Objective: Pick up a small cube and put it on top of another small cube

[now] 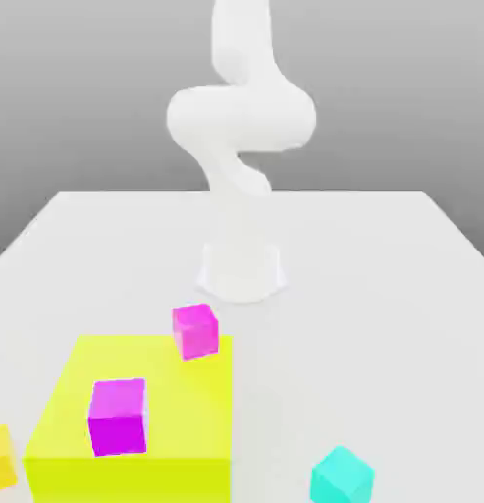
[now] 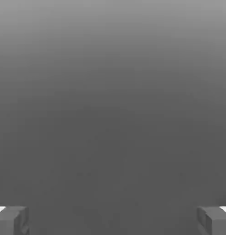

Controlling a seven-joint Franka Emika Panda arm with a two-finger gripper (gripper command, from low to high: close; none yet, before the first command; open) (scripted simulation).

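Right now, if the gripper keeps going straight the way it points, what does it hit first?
Probably nothing close: the open gripper faces plain grey between its fingertips, with no cube in line. Depth is unclear.

A cube (image 1: 117, 416) sits on the big block (image 1: 147, 462), another (image 1: 195, 330) at its far corner. The small cube (image 1: 0, 458) lies just beside the block's left in the exterior view; a fourth cube (image 1: 341, 475) lies apart on the right.

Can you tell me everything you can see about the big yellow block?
The big yellow-green block is a wide, flat-topped box, plain and smooth, bright all over. It lies flat on the white table, near the front on the exterior view's left, in front of the robot's base. One magenta cube sits on its top. A second magenta cube shows at its far corner; I can't tell whether that one rests on it or behind it.
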